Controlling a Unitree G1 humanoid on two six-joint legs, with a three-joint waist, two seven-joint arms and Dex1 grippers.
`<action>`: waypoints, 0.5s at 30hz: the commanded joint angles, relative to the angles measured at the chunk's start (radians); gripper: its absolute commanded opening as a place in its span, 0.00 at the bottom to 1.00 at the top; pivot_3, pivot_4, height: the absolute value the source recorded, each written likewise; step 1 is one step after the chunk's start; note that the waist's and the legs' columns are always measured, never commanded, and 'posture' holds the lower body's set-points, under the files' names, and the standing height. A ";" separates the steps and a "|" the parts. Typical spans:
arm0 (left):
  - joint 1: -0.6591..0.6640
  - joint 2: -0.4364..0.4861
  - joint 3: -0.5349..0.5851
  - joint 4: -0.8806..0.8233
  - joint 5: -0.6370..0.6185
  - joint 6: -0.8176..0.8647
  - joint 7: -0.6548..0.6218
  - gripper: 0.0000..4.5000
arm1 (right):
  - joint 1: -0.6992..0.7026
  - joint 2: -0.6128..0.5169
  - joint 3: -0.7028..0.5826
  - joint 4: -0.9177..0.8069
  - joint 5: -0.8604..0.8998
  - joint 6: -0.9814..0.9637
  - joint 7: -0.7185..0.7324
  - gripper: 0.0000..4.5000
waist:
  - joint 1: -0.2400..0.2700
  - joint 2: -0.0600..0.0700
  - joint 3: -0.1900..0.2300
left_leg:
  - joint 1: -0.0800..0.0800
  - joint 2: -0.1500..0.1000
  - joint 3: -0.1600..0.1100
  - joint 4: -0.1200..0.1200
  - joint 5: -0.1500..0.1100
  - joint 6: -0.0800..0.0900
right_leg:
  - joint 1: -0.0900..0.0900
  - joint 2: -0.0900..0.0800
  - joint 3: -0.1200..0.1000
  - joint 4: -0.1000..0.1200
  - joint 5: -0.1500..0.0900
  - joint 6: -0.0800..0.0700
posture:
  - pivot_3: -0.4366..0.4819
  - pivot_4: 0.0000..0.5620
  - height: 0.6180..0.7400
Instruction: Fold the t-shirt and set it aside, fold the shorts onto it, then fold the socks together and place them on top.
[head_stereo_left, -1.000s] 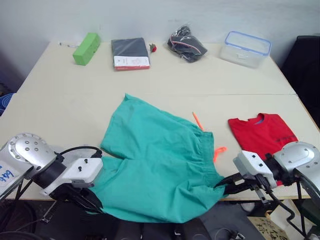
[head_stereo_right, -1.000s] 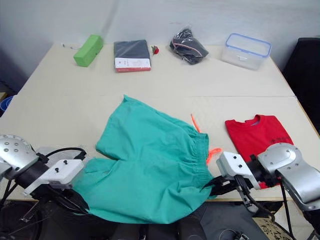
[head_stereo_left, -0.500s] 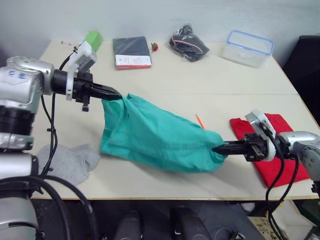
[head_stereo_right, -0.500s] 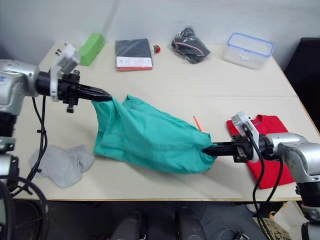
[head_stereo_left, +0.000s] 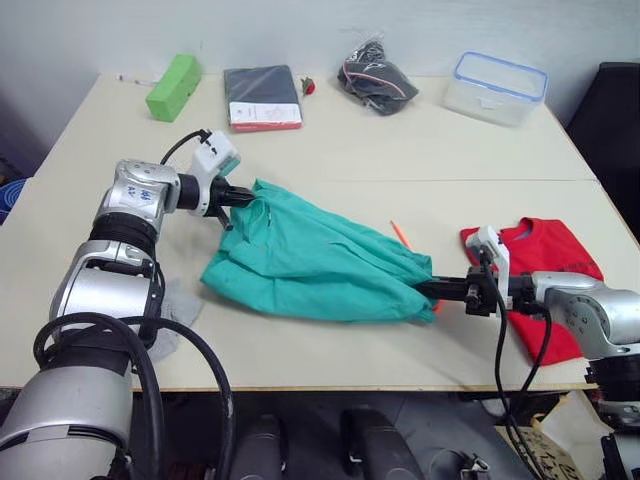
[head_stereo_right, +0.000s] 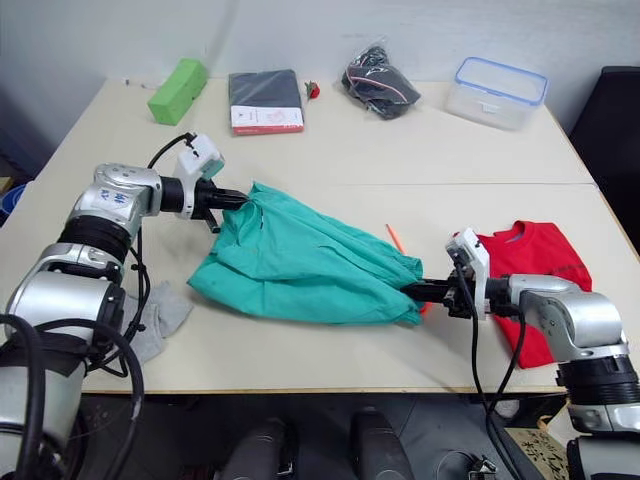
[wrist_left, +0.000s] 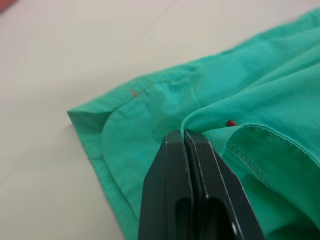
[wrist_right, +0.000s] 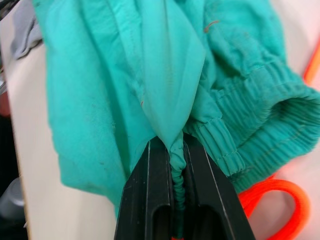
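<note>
On table (head_stereo_left: 330, 160): shorts (head_stereo_left: 310, 265) pinched by left tool (head_stereo_left: 248, 196) and right tool (head_stereo_left: 428, 288), apparently taut.

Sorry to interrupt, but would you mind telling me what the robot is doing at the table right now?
It is folding the teal shorts. The left gripper is shut on one end of them and the right gripper on the waistband end, with the shorts doubled over on the table between the two. The red t-shirt already lies folded beside the right arm. A grey sock waits near the front edge by the left arm.
</note>
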 joint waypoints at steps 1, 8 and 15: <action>-0.038 -0.010 0.047 0.022 0.013 -0.027 0.052 0.00 | -0.016 0.006 -0.046 0.007 0.000 0.013 -0.041 0.00 | 0.000 0.000 0.000 | 0.000 0.000 0.000 0.000 0.000 0.000 | 0.000 0.000 0.000 0.000 0.000 0.000 | 0.48 0.27 1.00; -0.028 -0.005 0.105 0.043 0.018 0.001 0.070 0.20 | -0.039 0.012 -0.105 -0.019 0.033 0.033 -0.075 0.34 | -0.001 0.000 0.000 | -0.001 -0.001 0.000 0.000 0.001 -0.002 | -0.001 0.000 0.000 0.001 0.000 0.000 | 0.48 0.27 1.00; -0.085 0.045 0.244 0.005 -0.061 0.067 0.084 0.68 | -0.061 0.014 -0.209 -0.102 0.065 0.005 -0.133 0.85 | -0.001 0.000 0.000 | -0.001 -0.001 0.000 0.000 0.001 -0.002 | -0.002 0.000 0.000 0.002 0.000 0.000 | 0.48 0.27 1.00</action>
